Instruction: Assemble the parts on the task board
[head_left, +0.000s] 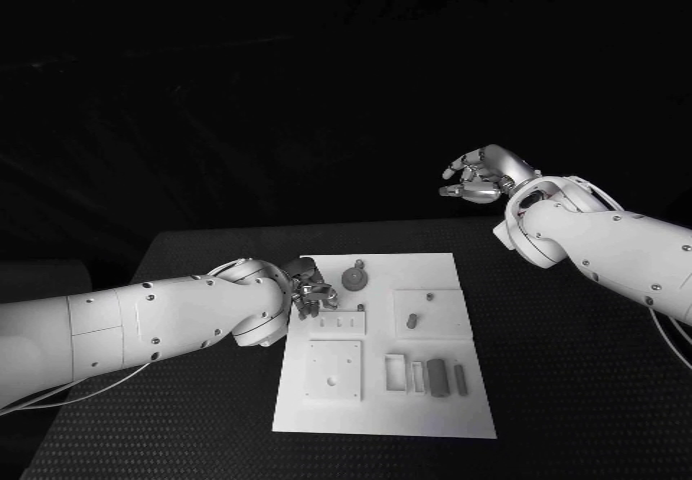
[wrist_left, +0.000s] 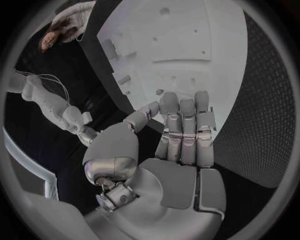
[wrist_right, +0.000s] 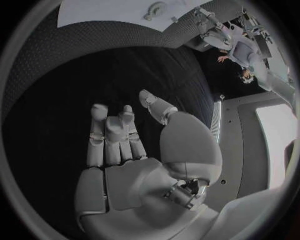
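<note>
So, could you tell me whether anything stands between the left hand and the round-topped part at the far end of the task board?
Nothing visible does. The left hand hovers over the task board just beside the round-topped part, with only bare white plate between them. The right hand is raised well away, beyond the table.

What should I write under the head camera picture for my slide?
Left hand hovers over the white task board while the right hand waits, raised, beyond the table.
</note>
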